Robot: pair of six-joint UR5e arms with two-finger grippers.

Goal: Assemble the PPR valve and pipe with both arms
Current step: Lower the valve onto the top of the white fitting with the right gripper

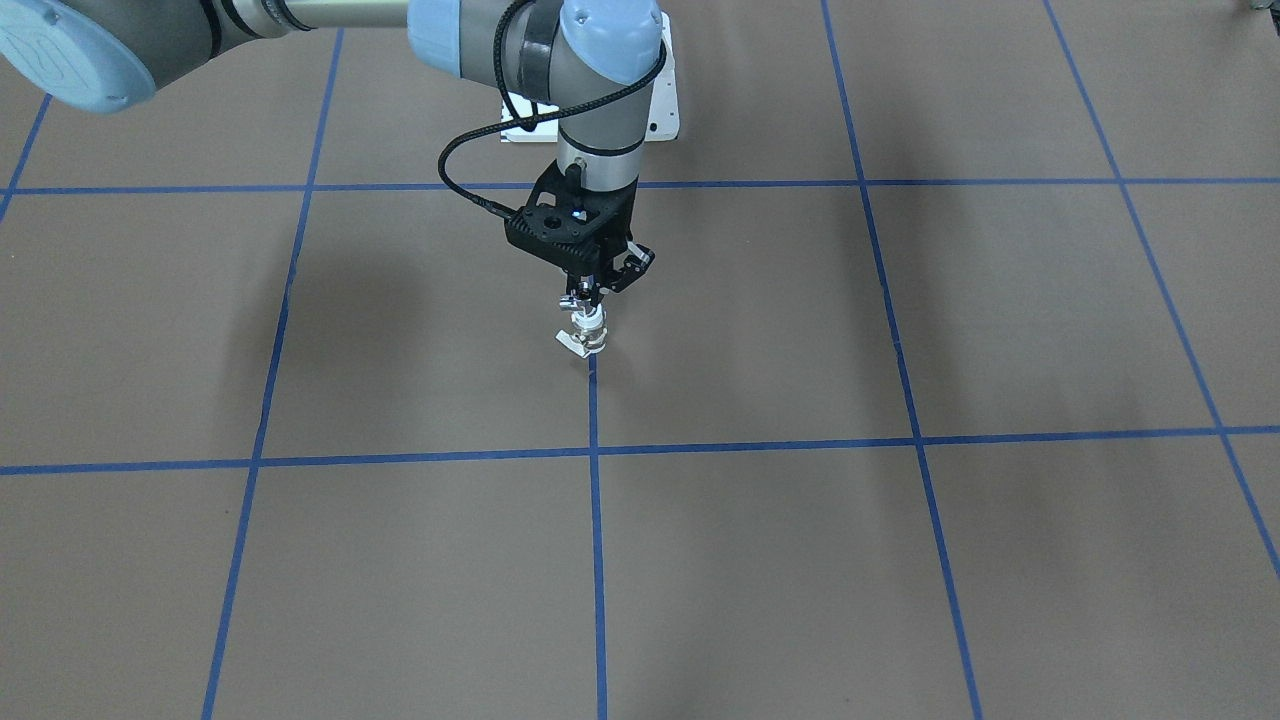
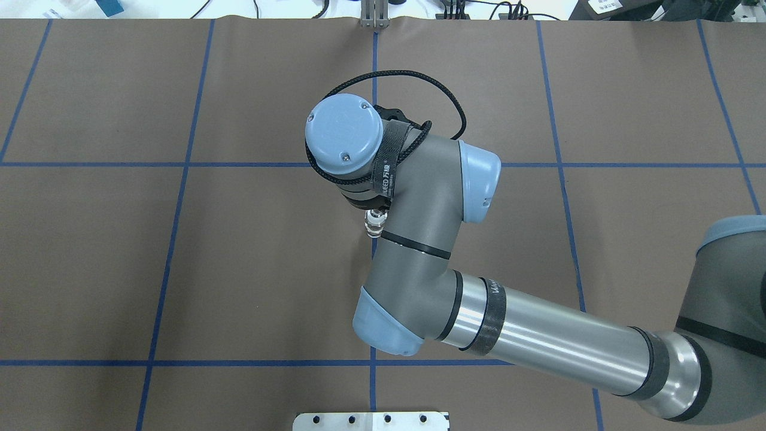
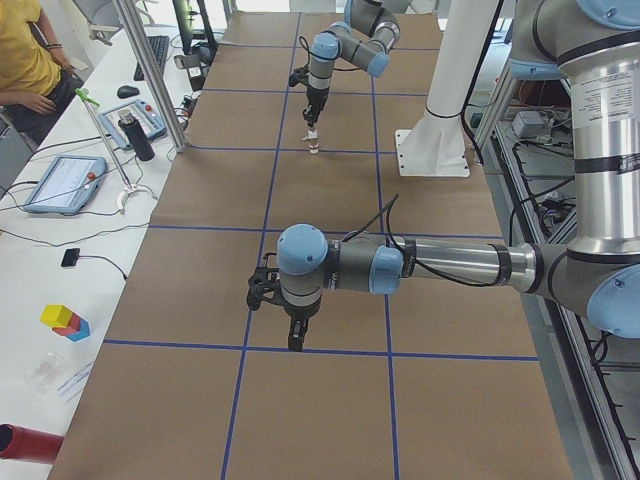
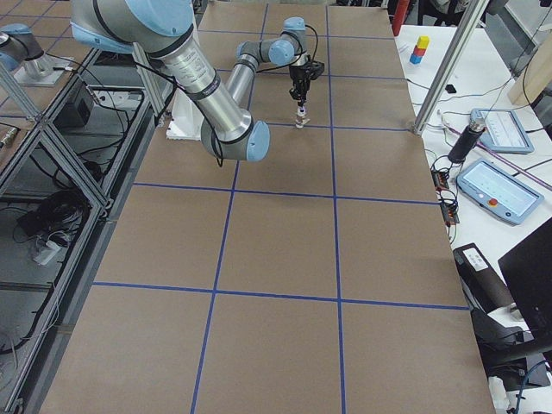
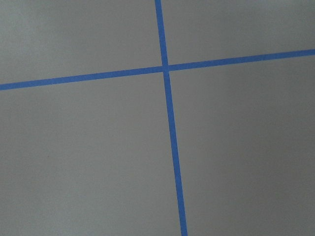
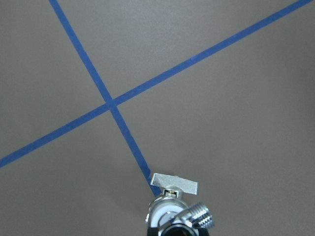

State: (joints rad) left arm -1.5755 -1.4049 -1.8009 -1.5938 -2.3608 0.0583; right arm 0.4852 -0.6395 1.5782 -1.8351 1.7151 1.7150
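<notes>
My right gripper (image 1: 588, 292) points straight down over the table's middle, shut on the small chrome pipe (image 1: 579, 301). The PPR valve (image 1: 590, 330), with its white ring and flat lever tab, hangs joined below it, well clear of the paper. The right wrist view shows the valve's tab (image 6: 174, 183) and the pipe's threaded stub (image 6: 202, 216). From overhead only the valve (image 2: 374, 222) peeks out under the wrist. My left gripper (image 3: 296, 340) shows only in the exterior left view, pointing down near a tape line; I cannot tell if it is open. Its wrist view shows bare paper.
Brown paper with a blue tape grid (image 1: 594, 452) covers the table. The white bolted pedestal plate (image 1: 662, 112) stands behind the right gripper. A side bench with tablets (image 3: 60, 182), a black bottle (image 3: 143, 140) and an operator (image 3: 28, 60) runs along the far edge.
</notes>
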